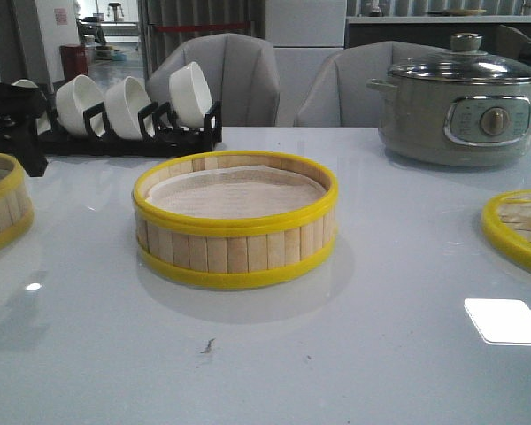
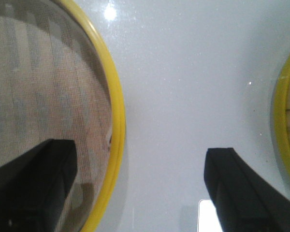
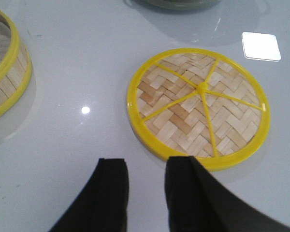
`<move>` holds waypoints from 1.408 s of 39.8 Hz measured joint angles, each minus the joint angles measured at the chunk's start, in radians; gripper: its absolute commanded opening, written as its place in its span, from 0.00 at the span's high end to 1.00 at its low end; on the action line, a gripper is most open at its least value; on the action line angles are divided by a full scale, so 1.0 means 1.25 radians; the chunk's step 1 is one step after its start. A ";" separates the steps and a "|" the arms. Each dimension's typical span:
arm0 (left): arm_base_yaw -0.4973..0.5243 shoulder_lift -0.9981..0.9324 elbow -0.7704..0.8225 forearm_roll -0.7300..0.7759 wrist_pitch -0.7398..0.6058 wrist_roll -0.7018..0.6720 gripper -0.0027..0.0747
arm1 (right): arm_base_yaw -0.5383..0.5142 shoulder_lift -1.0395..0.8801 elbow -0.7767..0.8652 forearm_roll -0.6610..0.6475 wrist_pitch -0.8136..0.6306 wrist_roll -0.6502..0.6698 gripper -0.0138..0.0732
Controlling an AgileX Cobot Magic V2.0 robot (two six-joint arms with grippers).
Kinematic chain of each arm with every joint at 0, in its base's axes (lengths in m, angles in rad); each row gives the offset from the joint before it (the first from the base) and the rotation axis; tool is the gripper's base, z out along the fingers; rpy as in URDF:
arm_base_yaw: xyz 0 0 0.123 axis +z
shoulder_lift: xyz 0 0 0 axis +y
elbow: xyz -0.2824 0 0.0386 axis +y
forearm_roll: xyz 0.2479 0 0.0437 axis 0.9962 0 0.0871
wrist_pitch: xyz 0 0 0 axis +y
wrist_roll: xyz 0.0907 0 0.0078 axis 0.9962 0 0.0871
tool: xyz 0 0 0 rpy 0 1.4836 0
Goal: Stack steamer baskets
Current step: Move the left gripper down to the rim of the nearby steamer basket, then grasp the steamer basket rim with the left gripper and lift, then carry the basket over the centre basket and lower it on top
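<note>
One steamer basket (image 1: 234, 252) stands in the middle of the table, with pale slat walls, yellow rims and a whitish liner. A second matching basket (image 1: 2, 217) is cut off by the front view's left edge. In the left wrist view my left gripper (image 2: 140, 162) is open above this second basket's yellow rim (image 2: 117, 111), one finger (image 2: 38, 183) over its liner and the other over bare table. The middle basket's rim (image 2: 286, 121) shows at that view's edge. My right gripper (image 3: 145, 166) is open and empty over the table, beside a flat woven lid (image 3: 183, 113). Only my left gripper shows in the front view, at its left edge.
The yellow-rimmed woven lid (image 1: 518, 226) lies at the table's right edge. A grey-green electric pot (image 1: 460, 106) with a glass lid stands at the back right. A black rack (image 1: 115, 133) of white bowls stands at the back left. Chairs stand behind the table.
</note>
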State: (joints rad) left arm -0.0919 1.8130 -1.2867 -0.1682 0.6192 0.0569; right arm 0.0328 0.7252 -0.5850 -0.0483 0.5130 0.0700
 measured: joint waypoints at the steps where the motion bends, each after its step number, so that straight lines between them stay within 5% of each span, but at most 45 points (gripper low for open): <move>1: 0.000 0.009 -0.009 0.000 -0.001 0.000 0.19 | 0.000 0.000 0.000 0.000 0.000 0.000 0.48; 11: 0.000 0.074 -0.076 0.000 -0.001 0.000 0.20 | 0.000 0.000 0.000 0.000 0.000 0.000 0.48; 16: 0.000 0.087 -0.080 0.001 0.001 0.000 0.29 | 0.000 0.000 0.000 0.000 0.000 0.000 0.48; 21: 0.000 0.094 -0.080 0.001 0.009 0.000 0.55 | 0.000 0.000 0.000 0.000 0.000 0.000 0.48; 25: 0.000 0.095 -0.080 0.006 0.011 0.000 0.87 | 0.000 0.000 0.000 0.000 -0.001 0.000 0.48; 42: -0.028 0.095 -0.180 0.051 0.132 0.000 0.85 | 0.000 0.000 0.000 0.000 -0.004 0.000 0.48; 56: -0.202 0.071 -0.373 0.051 0.238 0.000 0.85 | 0.000 0.000 0.000 0.000 -0.004 0.000 0.48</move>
State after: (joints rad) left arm -0.3440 1.9023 -1.7532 -0.1040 0.9167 0.0569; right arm 0.0328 0.7252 -0.5850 -0.0483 0.5084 0.0700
